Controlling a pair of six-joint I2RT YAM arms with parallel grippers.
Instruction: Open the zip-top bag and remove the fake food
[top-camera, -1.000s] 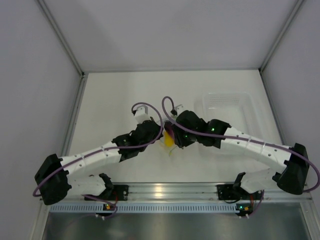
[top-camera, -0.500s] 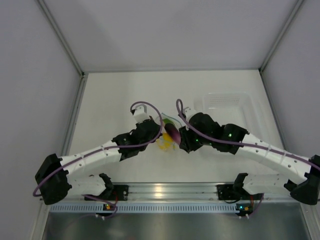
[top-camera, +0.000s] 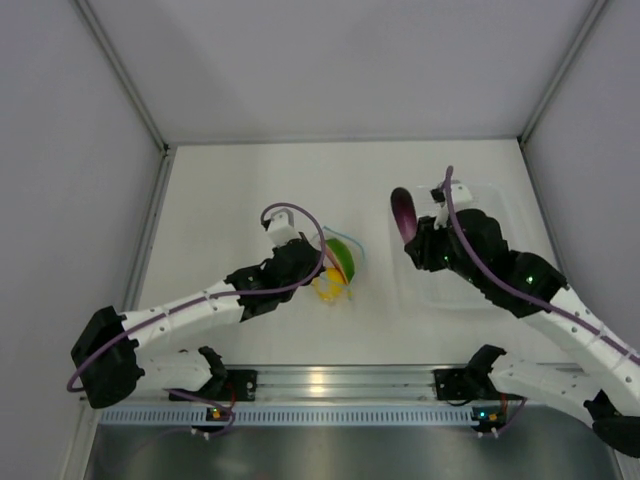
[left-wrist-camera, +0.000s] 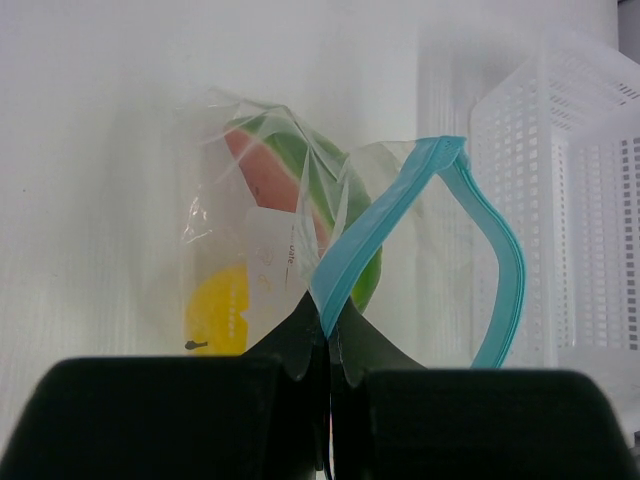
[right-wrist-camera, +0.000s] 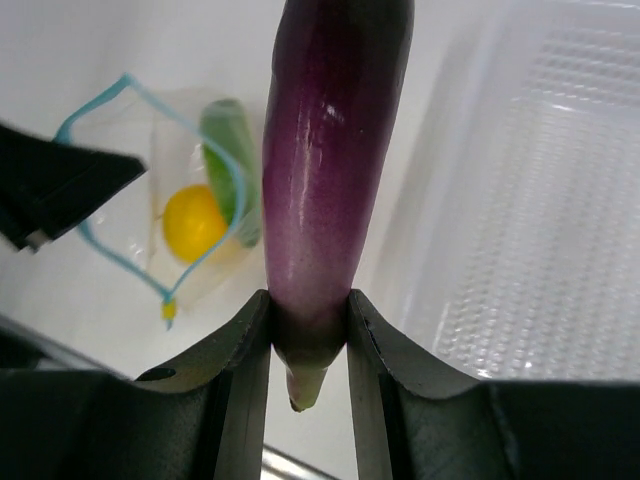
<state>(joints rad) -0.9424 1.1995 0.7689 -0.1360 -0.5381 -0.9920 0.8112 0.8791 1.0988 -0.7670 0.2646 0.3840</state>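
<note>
The zip-top bag (top-camera: 340, 262) lies at mid-table with its mouth open. My left gripper (left-wrist-camera: 330, 335) is shut on its teal zip strip (left-wrist-camera: 375, 245) and in the top view (top-camera: 318, 262) sits at the bag's left side. Inside the bag are a yellow lemon-like piece (left-wrist-camera: 220, 310) and a red wedge with a green rind (left-wrist-camera: 270, 175). My right gripper (right-wrist-camera: 308, 330) is shut on the stem end of the purple eggplant (right-wrist-camera: 325, 170). It holds the eggplant (top-camera: 404, 213) in the air by the left rim of the clear tub.
The clear rigid tub (top-camera: 480, 200) stands at the right of the table, below and right of the right gripper (top-camera: 413, 240). In the left wrist view its ribbed wall (left-wrist-camera: 560, 200) rises just right of the bag. White walls close in the table on three sides.
The right gripper has pulled the eggplant out of the bag and carried it right and away, to the tub's left rim. The left gripper has kept its hold on the bag.
</note>
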